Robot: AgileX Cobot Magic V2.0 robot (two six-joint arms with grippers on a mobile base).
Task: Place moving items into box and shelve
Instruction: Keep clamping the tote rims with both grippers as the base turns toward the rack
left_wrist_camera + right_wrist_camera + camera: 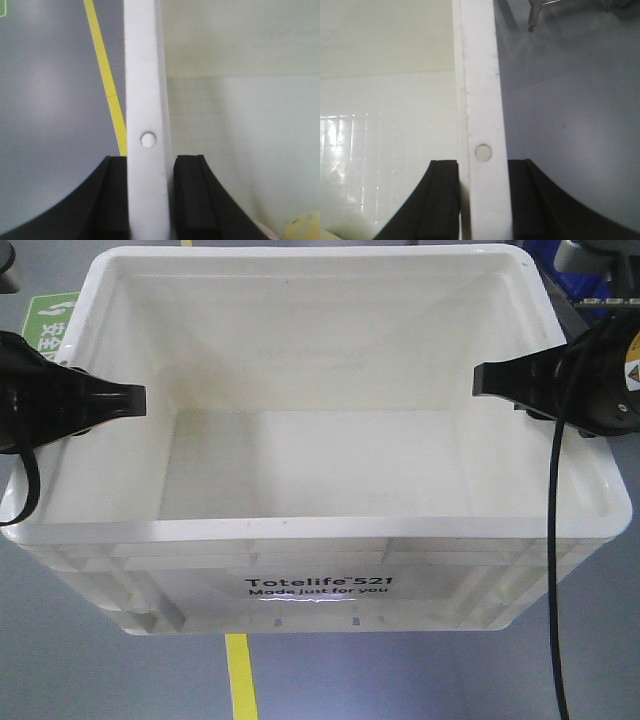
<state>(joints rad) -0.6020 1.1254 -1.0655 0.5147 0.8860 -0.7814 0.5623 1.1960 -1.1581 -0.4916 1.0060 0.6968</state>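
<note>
The box (300, 530), a large white tote with black print on its front, fills the front view. My left gripper (112, 403) is shut on its left rim (145, 100), one black finger (112, 200) outside the wall and one inside. At the right rim (477, 75), my right gripper (500, 380) is shut in the same way. Two moving items show at the bottom corner of the left wrist view inside the box: a yellowish one (306, 227) and a beige one (265, 234). The front view does not show them.
Grey floor lies under the box, with a yellow line (240, 675) running toward me below it. A green floor marking (45, 325) is at the far left. Blue bins (580, 265) and my right arm's black cable (556, 540) are at the right.
</note>
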